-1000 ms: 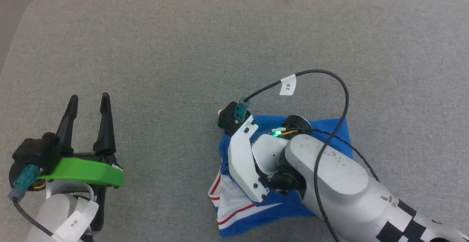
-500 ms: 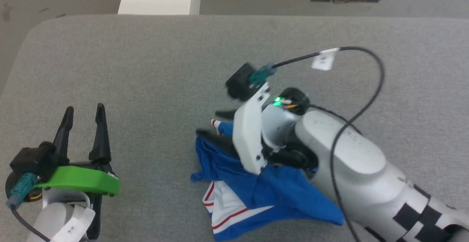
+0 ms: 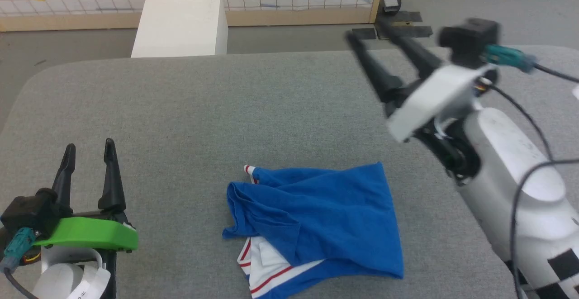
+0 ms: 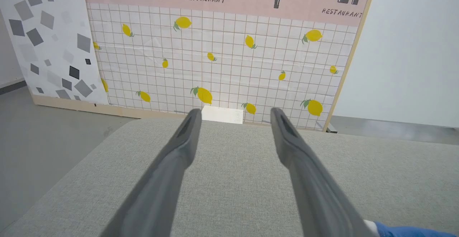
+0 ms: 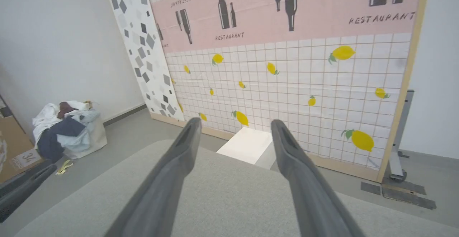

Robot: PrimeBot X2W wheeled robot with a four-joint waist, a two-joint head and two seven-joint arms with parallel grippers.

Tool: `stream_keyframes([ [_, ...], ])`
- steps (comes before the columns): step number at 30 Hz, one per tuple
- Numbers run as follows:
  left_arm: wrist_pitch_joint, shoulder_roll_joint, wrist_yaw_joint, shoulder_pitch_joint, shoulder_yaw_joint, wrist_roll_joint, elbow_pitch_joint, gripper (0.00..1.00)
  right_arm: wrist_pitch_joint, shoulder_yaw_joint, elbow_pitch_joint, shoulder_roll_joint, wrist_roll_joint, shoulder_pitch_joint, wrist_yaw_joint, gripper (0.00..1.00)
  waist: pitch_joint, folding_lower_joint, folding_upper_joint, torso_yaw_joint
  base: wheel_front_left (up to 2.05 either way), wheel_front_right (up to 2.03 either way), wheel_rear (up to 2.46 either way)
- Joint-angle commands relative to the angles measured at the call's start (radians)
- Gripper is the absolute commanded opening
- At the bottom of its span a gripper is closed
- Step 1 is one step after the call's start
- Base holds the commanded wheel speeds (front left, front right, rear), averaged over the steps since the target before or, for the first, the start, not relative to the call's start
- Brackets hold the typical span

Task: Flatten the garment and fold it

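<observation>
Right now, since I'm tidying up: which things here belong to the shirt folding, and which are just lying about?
For the job:
garment
left gripper, open
right gripper, open
table

Lying about:
white box
lemon panel
clothes bag

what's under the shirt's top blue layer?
A white piece with red stripes pokes out at the lower left of the shirt, which lies on the grey table. Anything deeper is hidden by blue cloth.

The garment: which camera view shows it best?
The head view: the whole garment lies crumpled on the table. The left wrist view catches its blue edge, bottom right. The right wrist view looks past it at the wall.
</observation>
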Motion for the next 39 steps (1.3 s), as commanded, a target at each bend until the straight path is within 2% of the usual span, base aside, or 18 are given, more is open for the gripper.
stream_keyframes([
  [1, -0.003, 0.003, 0.008, 0.016, 0.004, 0.01, -0.006, 1.0, -0.052, -0.038, 0.001, -0.009, -0.036, 0.038, -0.001, 1.0, -0.008, 0.0001, 0.0, -0.008, 0.0, 0.0, 0.0],
  [7, -0.004, -0.007, 0.019, 0.027, 0.012, 0.022, -0.016, 1.0, -0.216, -0.241, -0.023, -0.004, -0.172, 0.178, -0.001, 1.0, -0.018, 0.0001, 0.0, -0.016, 0.0, 0.0, 0.0],
  [13, -0.004, -0.017, 0.022, 0.041, 0.012, 0.032, -0.013, 1.0, -0.246, -0.429, -0.107, 0.049, -0.3, 0.347, -0.001, 1.0, -0.038, 0.0001, 0.0, -0.02, 0.0, 0.0, 0.0],
  [20, -0.004, -0.023, 0.02, 0.064, 0.001, 0.044, 0.004, 1.0, -0.25, -0.571, -0.235, 0.126, -0.399, 0.53, -0.001, 1.0, -0.066, 0.0001, 0.0, -0.015, 0.0, 0.0, 0.0],
  [29, 0.031, -0.024, -0.006, 0.074, -0.038, 0.03, 0.035, 1.0, -0.25, -0.605, -0.252, 0.164, -0.444, 0.681, -0.001, 1.0, -0.08, 0.0001, 0.0, -0.008, 0.0, 0.0, 0.0],
  [39, 0.079, -0.03, -0.013, 0.079, -0.046, -0.012, 0.076, 1.0, -0.19, -0.582, -0.201, 0.171, -0.471, 0.702, -0.001, 1.0, -0.068, 0.0001, 0.0, -0.005, 0.0, 0.0, 0.0],
])
